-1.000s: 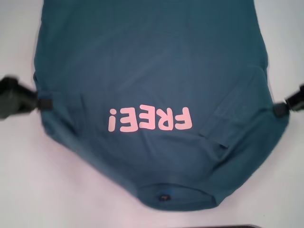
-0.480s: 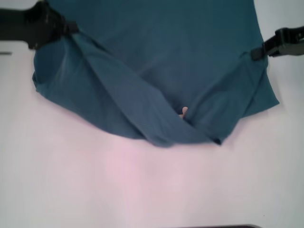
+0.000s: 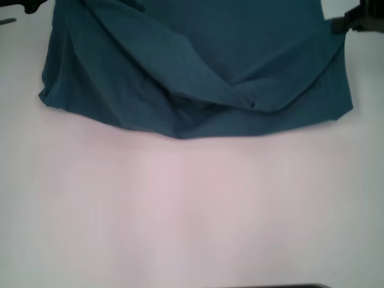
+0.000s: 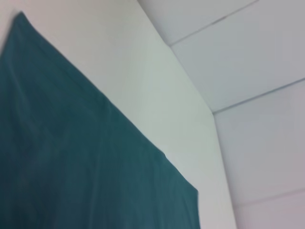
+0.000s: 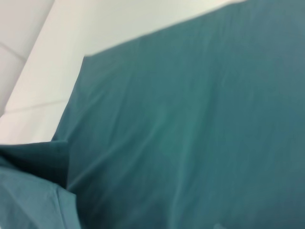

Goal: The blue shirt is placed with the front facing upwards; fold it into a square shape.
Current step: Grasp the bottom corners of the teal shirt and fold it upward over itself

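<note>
Both claws, left claw (image 3: 33,6) and right claw (image 3: 354,21), lift the blue shirt (image 3: 198,72) between them, half folded; I cannot tell their grip.

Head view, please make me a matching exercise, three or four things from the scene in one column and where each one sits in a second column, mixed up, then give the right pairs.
Column one:
1. blue shirt
2. left gripper
3. right gripper
4. white table

Column two:
A. at the far right corner of the cloth
B. bare across the near half of the view
C. bunched in folds across the far part of the view
D. at the far left corner of the cloth

Right pairs: 1-C, 2-D, 3-A, 4-B
</note>
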Controlling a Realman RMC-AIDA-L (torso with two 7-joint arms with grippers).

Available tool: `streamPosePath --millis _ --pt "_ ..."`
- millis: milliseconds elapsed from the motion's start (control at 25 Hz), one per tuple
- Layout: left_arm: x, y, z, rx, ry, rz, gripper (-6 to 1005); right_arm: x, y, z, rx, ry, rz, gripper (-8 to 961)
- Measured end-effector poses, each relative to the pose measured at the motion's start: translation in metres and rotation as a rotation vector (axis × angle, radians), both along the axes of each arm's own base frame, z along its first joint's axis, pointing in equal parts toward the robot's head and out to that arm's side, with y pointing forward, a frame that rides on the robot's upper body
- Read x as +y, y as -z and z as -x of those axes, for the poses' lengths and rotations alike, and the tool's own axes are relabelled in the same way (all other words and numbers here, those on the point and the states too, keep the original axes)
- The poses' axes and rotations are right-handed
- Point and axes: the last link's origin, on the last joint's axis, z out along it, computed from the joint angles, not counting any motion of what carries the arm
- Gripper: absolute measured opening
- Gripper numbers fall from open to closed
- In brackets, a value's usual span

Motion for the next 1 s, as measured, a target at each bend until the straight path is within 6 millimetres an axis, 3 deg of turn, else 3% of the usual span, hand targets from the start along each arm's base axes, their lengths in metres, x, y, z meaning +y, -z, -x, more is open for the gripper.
streamPosePath --millis 320,640,1000 --pt "0.007 0.022 0.0 0.042 -0.035 -0.037 16 0.021 0.008 0.004 -0.053 -0.079 -0.136 76" --pt "0.013 0.024 -0.002 0.051 -0.049 -0.078 20 0.034 0.018 0.006 -0.15 -0.107 -0.182 84" --pt "0.018 0.03 -0.008 0.072 -0.045 -0.094 26 0.054 0.044 0.025 -0.257 -0.216 -0.202 92"
